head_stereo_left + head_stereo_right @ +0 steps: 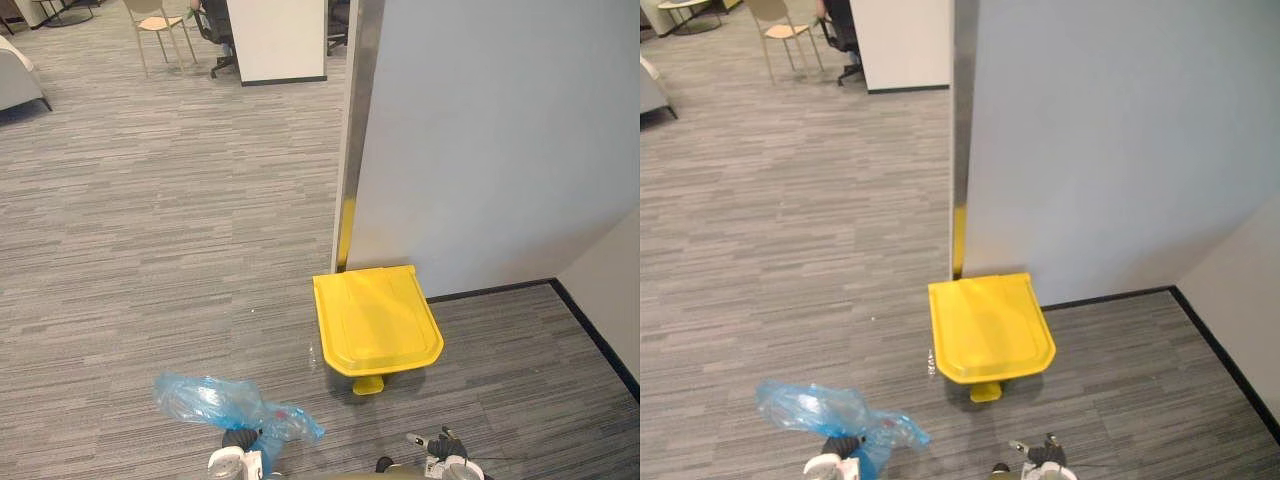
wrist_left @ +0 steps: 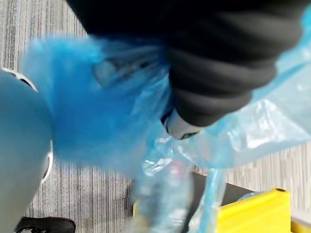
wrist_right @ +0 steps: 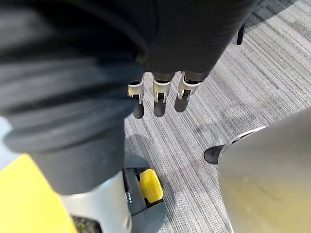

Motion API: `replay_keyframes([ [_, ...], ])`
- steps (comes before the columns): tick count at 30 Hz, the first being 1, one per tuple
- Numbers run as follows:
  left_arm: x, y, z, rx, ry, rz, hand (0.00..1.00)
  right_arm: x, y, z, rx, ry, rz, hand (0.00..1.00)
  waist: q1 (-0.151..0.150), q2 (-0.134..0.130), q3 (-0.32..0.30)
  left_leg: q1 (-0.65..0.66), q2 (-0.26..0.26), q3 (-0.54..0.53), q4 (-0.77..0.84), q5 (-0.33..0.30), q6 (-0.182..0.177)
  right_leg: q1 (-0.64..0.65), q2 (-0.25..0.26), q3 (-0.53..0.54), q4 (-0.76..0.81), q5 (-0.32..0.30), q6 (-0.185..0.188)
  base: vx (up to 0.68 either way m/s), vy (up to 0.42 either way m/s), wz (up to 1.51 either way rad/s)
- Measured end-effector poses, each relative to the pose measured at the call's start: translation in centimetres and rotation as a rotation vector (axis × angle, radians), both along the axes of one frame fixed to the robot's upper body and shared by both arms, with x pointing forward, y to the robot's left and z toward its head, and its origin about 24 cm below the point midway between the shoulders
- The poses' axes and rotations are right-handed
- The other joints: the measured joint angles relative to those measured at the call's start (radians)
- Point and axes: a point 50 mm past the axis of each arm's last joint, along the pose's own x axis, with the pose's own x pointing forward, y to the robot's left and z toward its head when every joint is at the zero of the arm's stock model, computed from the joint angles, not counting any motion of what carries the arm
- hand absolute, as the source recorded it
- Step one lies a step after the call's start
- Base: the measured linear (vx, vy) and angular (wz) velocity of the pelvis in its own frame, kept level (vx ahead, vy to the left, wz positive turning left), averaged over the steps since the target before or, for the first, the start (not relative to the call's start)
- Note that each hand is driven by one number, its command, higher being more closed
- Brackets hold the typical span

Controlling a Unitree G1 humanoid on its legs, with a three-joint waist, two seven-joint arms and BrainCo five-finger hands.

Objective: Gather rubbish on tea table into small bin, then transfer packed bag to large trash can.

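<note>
The large trash can's yellow lid [image 1: 375, 320] is closed, and the can stands on the carpet against the grey wall. Its yellow foot pedal [image 1: 368, 385] sticks out at the front towards me. A crumpled blue plastic bag [image 1: 210, 400] with rubbish inside hangs at the lower left, short of the can and to its left. My left hand [image 1: 240, 440] is shut on the bag, which wraps over the fingers in the left wrist view [image 2: 97, 116]. At the bottom right my right hand [image 1: 445, 447] hangs empty with relaxed fingers [image 3: 158, 97] above the carpet near the pedal [image 3: 149, 185].
A grey partition wall [image 1: 490, 140] with a metal edge strip [image 1: 355, 130] rises behind the can. A side wall with black skirting [image 1: 600, 345] closes the right. Open carpet spreads to the left. Far back stand a chair [image 1: 155, 25], a white cabinet [image 1: 275, 40] and a sofa [image 1: 15, 75].
</note>
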Motion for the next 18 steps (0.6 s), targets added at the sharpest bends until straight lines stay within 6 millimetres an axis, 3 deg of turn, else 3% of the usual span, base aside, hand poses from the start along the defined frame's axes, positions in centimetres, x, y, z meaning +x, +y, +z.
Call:
replay_keyframes([
  [2,0.3,0.6,0.2,0.011,-0.015,0.015,1.00,0.3,0.7,0.0,0.016,-0.013,-0.002,0.00,0.000,-0.023,0.016,-0.014,-0.006,-0.006,0.049,-0.040,0.008,-0.044,-0.027,0.007,0.138,-0.060,0.004,-0.09,0.006,-0.02],
  [5,0.7,0.6,0.4,0.014,-0.028,0.024,1.00,1.2,0.6,0.4,0.009,-0.050,-0.001,0.00,-0.004,-0.024,0.030,0.027,0.002,-0.042,0.093,-0.096,0.034,-0.167,-0.073,-0.050,0.434,-0.097,-0.002,-0.05,0.018,0.13],
  [8,0.8,0.6,0.3,0.014,-0.026,0.025,1.00,1.5,0.7,0.6,0.008,-0.064,0.002,0.00,0.000,-0.025,0.031,0.059,0.047,-0.058,0.106,-0.126,0.019,-0.226,-0.037,-0.106,0.348,-0.085,-0.032,0.13,-0.052,0.22],
  [10,1.1,0.5,0.4,0.012,-0.031,0.022,1.00,1.8,0.9,0.6,0.011,-0.071,0.005,0.00,0.004,-0.031,0.032,0.060,0.063,-0.063,0.122,-0.153,-0.004,-0.261,0.001,-0.100,0.158,-0.016,-0.022,0.31,-0.133,0.12],
  [11,1.6,0.1,0.5,0.002,-0.041,0.023,1.00,1.4,1.0,0.5,0.012,-0.055,0.007,0.00,0.013,-0.035,0.035,0.071,0.063,-0.075,0.149,-0.178,-0.018,-0.212,0.007,-0.090,0.142,0.057,-0.031,0.35,-0.137,0.08],
  [12,1.9,-0.1,0.5,-0.003,-0.044,0.023,1.00,1.4,0.8,0.5,0.009,-0.052,0.007,0.00,0.019,-0.030,0.042,0.074,0.067,-0.079,0.158,-0.178,-0.018,-0.213,0.006,-0.085,0.162,0.059,-0.034,0.40,-0.185,0.17],
  [13,2.4,-0.9,0.5,-0.023,-0.051,0.017,1.00,2.0,0.5,0.7,0.000,-0.071,-0.005,0.00,0.019,-0.008,0.062,0.077,0.074,-0.100,0.181,-0.176,-0.019,-0.226,0.008,-0.084,0.244,0.015,-0.068,0.22,-0.133,0.21],
  [17,2.7,-2.9,0.5,-0.078,-0.061,0.007,1.00,1.9,0.0,0.8,-0.008,-0.075,-0.033,0.00,0.006,0.008,0.058,0.111,0.079,-0.164,0.206,-0.168,-0.016,-0.224,-0.040,-0.124,0.431,-0.117,-0.079,0.28,-0.130,0.39],
  [18,2.6,-3.0,0.5,-0.079,-0.059,0.003,1.00,1.9,0.0,0.8,-0.009,-0.074,-0.033,0.00,0.006,0.009,0.058,0.114,0.082,-0.169,0.206,-0.168,-0.016,-0.220,-0.043,-0.129,0.440,-0.125,-0.081,0.30,-0.077,0.42],
])
